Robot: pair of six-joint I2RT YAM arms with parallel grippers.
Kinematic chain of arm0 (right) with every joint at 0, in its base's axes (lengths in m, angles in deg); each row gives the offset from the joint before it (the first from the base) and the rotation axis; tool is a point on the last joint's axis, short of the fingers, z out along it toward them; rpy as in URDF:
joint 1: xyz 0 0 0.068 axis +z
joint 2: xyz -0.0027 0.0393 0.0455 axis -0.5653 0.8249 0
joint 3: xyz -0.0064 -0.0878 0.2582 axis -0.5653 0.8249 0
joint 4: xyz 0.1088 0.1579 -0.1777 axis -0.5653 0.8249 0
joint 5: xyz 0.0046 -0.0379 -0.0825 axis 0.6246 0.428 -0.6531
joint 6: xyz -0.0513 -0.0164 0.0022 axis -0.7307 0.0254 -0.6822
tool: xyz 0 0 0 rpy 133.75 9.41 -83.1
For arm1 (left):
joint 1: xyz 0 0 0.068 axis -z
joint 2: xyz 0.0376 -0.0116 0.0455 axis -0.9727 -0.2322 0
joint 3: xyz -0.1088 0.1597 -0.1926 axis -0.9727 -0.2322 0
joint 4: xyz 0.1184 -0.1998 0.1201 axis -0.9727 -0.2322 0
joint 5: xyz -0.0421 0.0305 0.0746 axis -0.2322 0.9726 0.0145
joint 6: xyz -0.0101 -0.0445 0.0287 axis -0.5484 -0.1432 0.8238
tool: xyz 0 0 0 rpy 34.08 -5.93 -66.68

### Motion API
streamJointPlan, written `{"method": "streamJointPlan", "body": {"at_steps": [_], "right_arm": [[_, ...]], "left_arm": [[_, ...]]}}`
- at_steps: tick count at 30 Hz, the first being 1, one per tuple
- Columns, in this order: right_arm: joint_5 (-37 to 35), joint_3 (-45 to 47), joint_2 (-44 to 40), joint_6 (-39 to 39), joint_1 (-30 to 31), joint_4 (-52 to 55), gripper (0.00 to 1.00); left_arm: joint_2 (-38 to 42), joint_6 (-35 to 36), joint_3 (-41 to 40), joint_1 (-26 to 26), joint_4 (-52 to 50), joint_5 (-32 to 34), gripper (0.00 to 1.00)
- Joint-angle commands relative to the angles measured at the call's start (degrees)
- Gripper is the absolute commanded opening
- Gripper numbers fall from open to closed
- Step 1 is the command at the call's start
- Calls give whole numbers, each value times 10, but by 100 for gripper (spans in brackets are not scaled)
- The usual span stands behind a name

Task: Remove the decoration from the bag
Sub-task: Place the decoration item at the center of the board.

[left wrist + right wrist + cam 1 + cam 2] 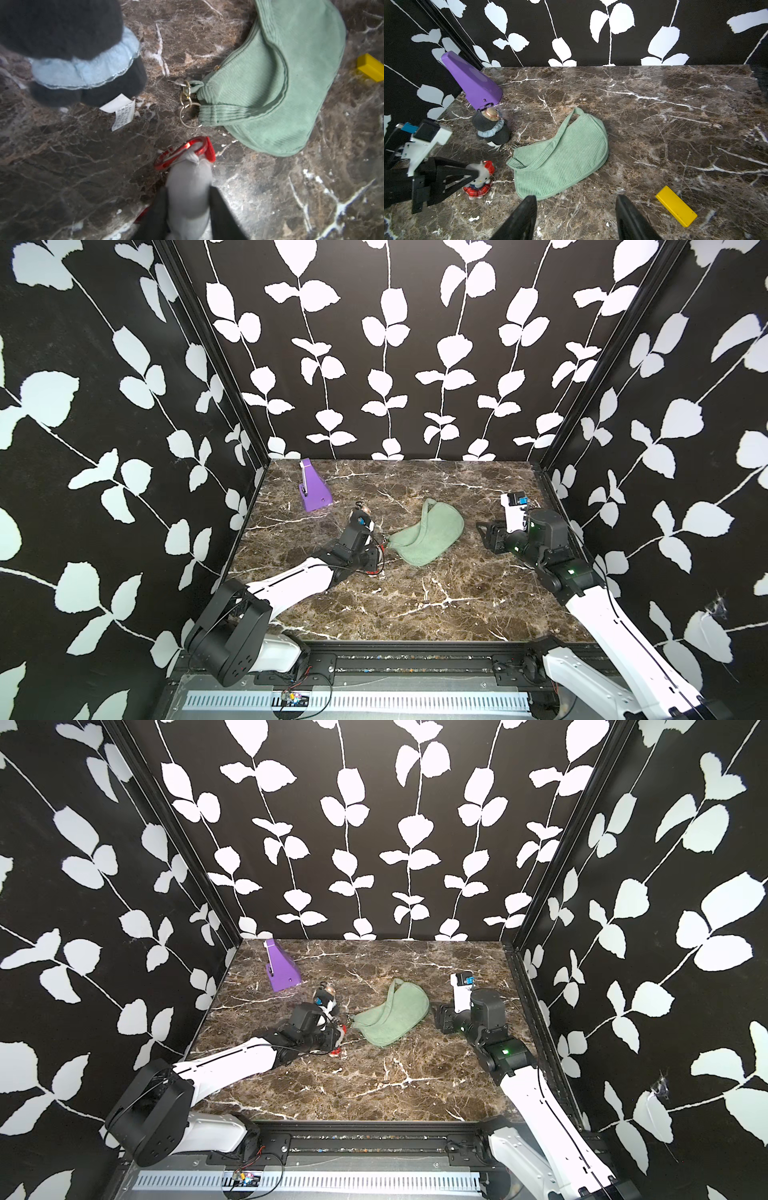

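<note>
Our left gripper (188, 187) brackets the kitty charm (478, 176); whether it pinches, we cannot tell. The right gripper (575, 197) stands spread, empty. The bag (428, 533) lies mid-frame in both top views; only the wrist views reveal the yellow block (676, 208).

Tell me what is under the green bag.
Only the marble table shows around the bag; its metal rings lie on the marble at one end. Anything beneath the fabric is covered.

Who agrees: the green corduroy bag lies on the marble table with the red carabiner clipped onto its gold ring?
Wrong: the red carabiner lies apart from the gold ring, unclipped, as the left wrist view shows. The green corduroy bag does lie on the marble table.
</note>
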Motion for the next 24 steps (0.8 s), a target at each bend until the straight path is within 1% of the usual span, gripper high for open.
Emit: {"method": "streamJointPlan", "body": {"at_steps": [1,2,3,5,7,10,12,14,15,16,18,19,20,22,24], "right_arm": [[-45,0,-14,-8,-3,-24,64],[-55,1,-18,-10,-3,-22,65],[-67,1,-20,-12,-2,-21,65],[-89,0,-24,-17,-3,-18,67],[-112,-2,-27,-22,-3,-19,70],[-138,-3,-30,-29,-3,-25,74],[-157,-1,-31,-34,-3,-36,78],[-189,11,-32,-42,-2,-55,83],[-208,19,-31,-47,-2,-66,87],[-229,29,-30,-55,-2,-82,90],[-263,54,-25,-76,-3,-121,95],[-282,67,-21,-87,-3,-139,97],[-307,83,-13,-101,-3,-169,98],[-337,109,0,-119,-6,-214,99],[-334,134,9,-146,-9,-274,99]], "left_arm": [[56,26,17,-3,-18,30,63],[69,37,36,-4,-41,43,70],[82,48,52,-4,-60,60,74],[111,68,75,-5,-70,97,79],[129,94,89,-8,-62,145,82],[143,124,100,-13,-46,249,84],[148,149,94,-15,-15,325,87],[152,178,73,-17,51,404,91],[152,198,59,-21,88,430,93],[154,219,45,-28,125,441,93],[152,272,3,-47,212,437,94],[149,297,-18,-62,261,433,94],[145,308,-36,-91,293,424,97],[139,288,-41,-146,274,410,98],[129,271,-44,-183,254,409,99]]}}
